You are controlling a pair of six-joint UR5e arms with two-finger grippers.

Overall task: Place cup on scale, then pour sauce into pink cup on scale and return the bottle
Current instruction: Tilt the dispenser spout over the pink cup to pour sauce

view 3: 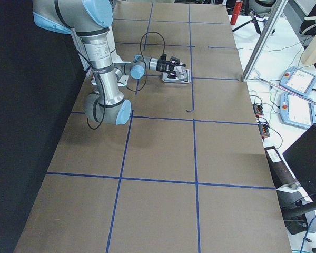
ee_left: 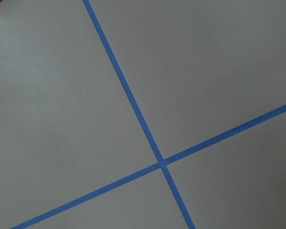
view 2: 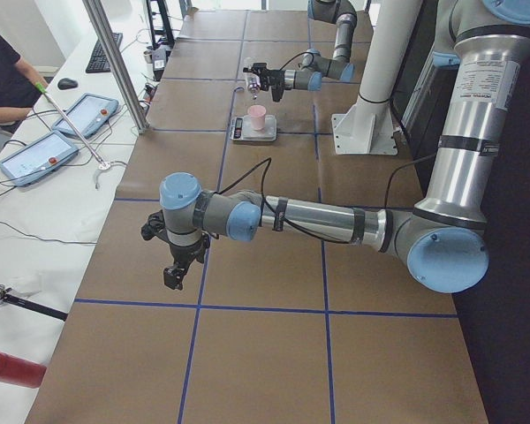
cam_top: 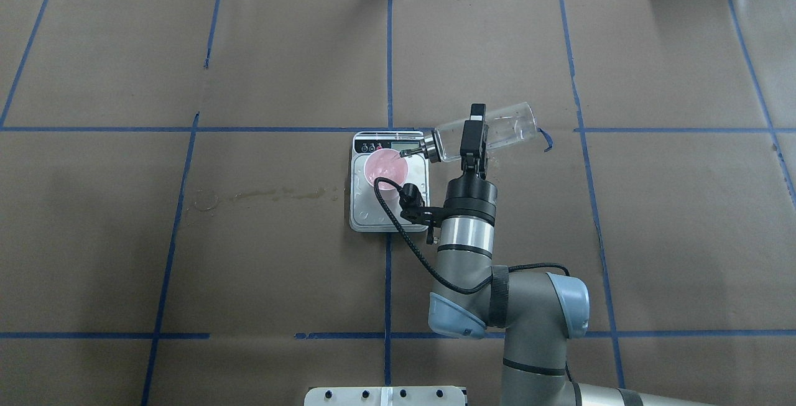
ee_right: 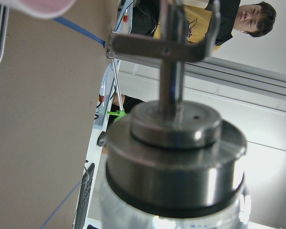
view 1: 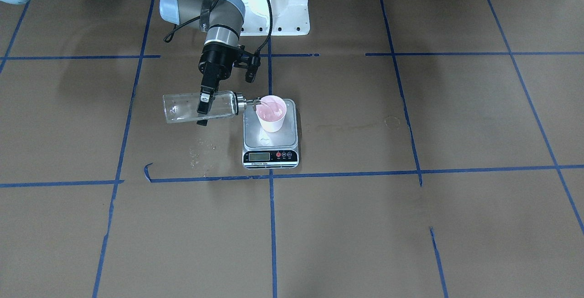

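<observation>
The left end effector [view 2: 173, 275] hangs over the brown-papered, blue-taped tabletop [cam_top: 186, 257], well apart from everything else; whether its fingers are apart or together cannot be told. Near the middle, the flat scale [cam_top: 367, 210] with its silver square platform carries the tapered paper cup [cam_top: 384, 166]. The cup is upright, white outside, its pink inside glossy and wet. To its right the clear glass bottle [cam_top: 504, 127] lies nearly horizontal, with droplets inside and its thin metal spout over the cup's rim. The right end effector [cam_top: 472, 137] is clamped on it.
</observation>
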